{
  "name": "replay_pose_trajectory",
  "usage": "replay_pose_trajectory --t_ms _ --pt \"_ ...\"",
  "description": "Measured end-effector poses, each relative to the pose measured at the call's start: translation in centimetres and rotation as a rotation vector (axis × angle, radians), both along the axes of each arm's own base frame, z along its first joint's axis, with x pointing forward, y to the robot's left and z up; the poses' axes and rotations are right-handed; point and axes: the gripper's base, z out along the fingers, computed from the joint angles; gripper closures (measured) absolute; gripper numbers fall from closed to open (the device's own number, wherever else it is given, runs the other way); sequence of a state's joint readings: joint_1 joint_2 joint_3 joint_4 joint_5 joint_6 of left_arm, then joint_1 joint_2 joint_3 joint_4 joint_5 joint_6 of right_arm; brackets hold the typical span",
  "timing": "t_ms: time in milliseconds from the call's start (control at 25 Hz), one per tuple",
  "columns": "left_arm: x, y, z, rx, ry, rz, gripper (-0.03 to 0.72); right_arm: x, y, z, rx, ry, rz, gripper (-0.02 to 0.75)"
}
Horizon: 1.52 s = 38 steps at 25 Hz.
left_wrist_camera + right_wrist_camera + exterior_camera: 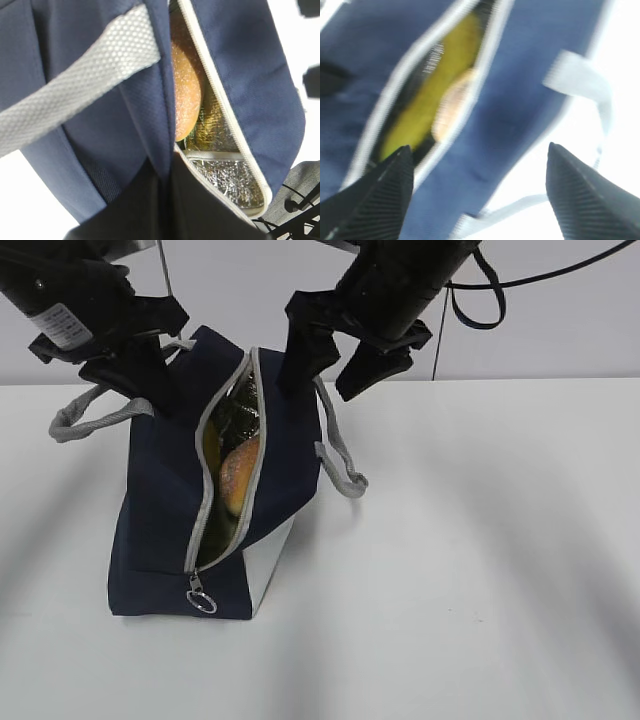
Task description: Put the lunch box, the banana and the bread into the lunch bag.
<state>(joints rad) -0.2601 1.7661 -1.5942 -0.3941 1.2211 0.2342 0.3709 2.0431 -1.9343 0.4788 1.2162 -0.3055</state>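
The lunch bag (160, 510) is navy blue with a pale grey zipper strip (205, 505) edging its opening, grey woven handles (95, 418) with a fine dotted weave, a white side panel (268, 565) and a silvery metal ring pull (201, 600); its lining (227, 182) is crinkled silver foil with a grid-like texture. Inside it, the bread (186, 95) shows golden-brown with a speckled, reddish-orange crust, and the banana (432, 100) beside it shows yellow with a greenish cast. The right gripper (480, 195) has black fingers with fine ribbed lines, and the table (480, 540) is plain white.
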Motion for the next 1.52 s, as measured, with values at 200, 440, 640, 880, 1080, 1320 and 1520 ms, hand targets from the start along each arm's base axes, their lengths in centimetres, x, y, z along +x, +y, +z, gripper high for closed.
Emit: replay_pose_trajectory --t_ms 200,440,640,880,1080,1320,1520 --pt "0.0 0.0 0.0 0.0 0.0 0.0 0.69 0.2 -0.6 -0.2 -0.065 0.006 -0.048 0.151" --pt "0.0 0.0 0.0 0.0 0.0 0.0 0.69 0.7 0.7 -2.4 0.025 0.109 -0.05 0.153" --pt "0.0 0.0 0.0 0.0 0.001 0.0 0.69 1.3 1.0 -4.4 0.028 0.159 -0.053 0.267" --pt "0.0 0.0 0.0 -0.005 0.002 0.0 0.69 1.2 1.2 -4.3 0.046 0.153 -0.031 0.694" --pt "-0.1 -0.5 0.2 -0.057 0.016 0.004 0.69 1.2 1.3 -4.2 0.057 0.154 -0.027 0.744" --pt "-1.0 -3.4 0.6 -0.144 0.016 -0.04 0.69 0.2 0.2 -0.9 0.002 0.061 -0.019 0.749" --pt "-1.9 -7.2 1.0 -0.199 -0.072 -0.088 0.69 -0.8 -1.9 2.5 -0.081 -0.043 -0.053 0.75"
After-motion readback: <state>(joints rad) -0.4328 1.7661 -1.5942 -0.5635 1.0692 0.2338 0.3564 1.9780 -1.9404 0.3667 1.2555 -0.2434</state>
